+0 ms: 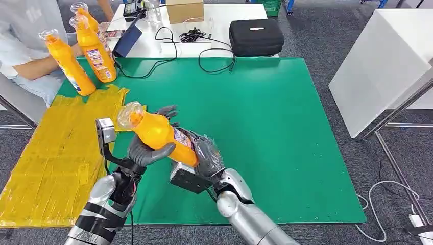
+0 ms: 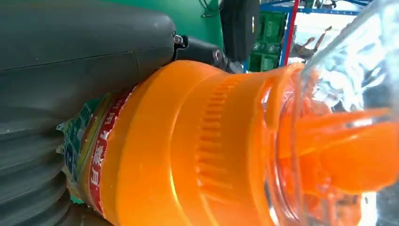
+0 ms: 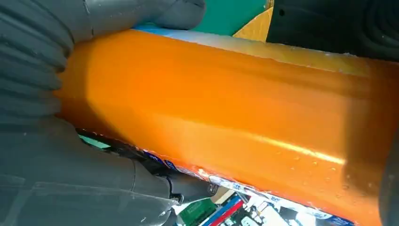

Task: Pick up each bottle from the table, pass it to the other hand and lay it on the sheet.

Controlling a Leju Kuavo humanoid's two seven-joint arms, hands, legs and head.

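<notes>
Both hands, left hand (image 1: 145,151) and right hand (image 1: 207,153), wrap the orange bottle (image 1: 161,133) mid-handover near the yellow sheet (image 1: 51,158) (shaky moment): releasing early could drop it.

The head view looks forward and down from high on the robot onto the green bench (image 1: 265,117), with the orange bottle (image 1: 158,133) low and left of its middle. The left wrist view sits very close to that bottle's neck and clear cap. The right wrist view sits just as close along its body. All three views share the bottle.
</notes>
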